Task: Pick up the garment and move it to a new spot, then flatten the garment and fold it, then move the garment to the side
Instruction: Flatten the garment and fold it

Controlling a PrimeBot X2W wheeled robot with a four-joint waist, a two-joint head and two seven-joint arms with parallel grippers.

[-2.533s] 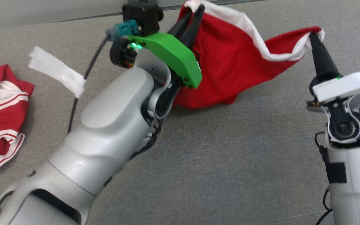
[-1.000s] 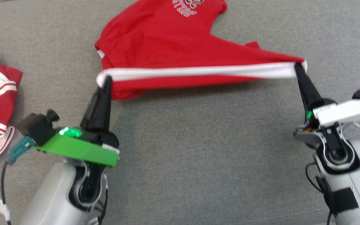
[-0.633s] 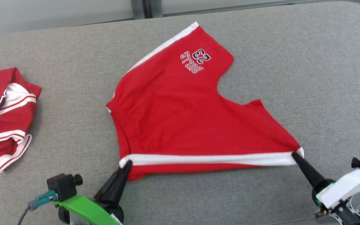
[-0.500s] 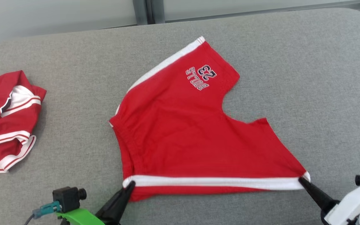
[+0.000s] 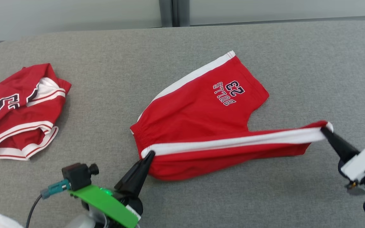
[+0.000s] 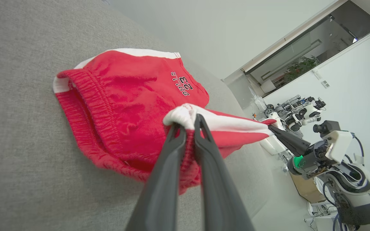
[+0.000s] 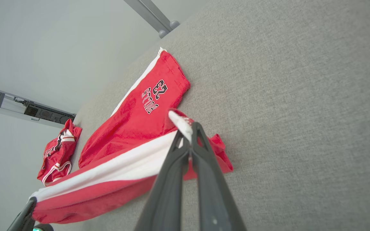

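Head view, looking down on a grey fabric-covered counter [image 5: 201,202]. A pair of red athletic shorts [image 5: 201,120] with a white side stripe and a dark "BULLS 23" print lies near the counter's middle, toward its right edge. The left hand [image 5: 150,154] is pinched shut on the waistband end of the near stripe. The right hand [image 5: 323,130] is pinched shut on the hem end of the same stripe, so the stripe runs taut between them. The far leg lies flat with the print facing up, while the near leg is raised off the counter. A crumpled red-and-white jersey [image 5: 21,107] sits well apart, by the counter's left edge.

The shorts appear already placed and mostly spread, so this reads as the turn from flattening to folding. The next move likely calls for both hands to carry the taut stripe together toward the counter's far edge. They would lay the near leg over the far one and then let go.

The left wrist view adds the gathered elastic waistband, with the stripe's end bunched between the dark fingers. The right wrist view adds the hem corner clamped at the fingertips, with loose red cloth sagging beneath the raised leg.
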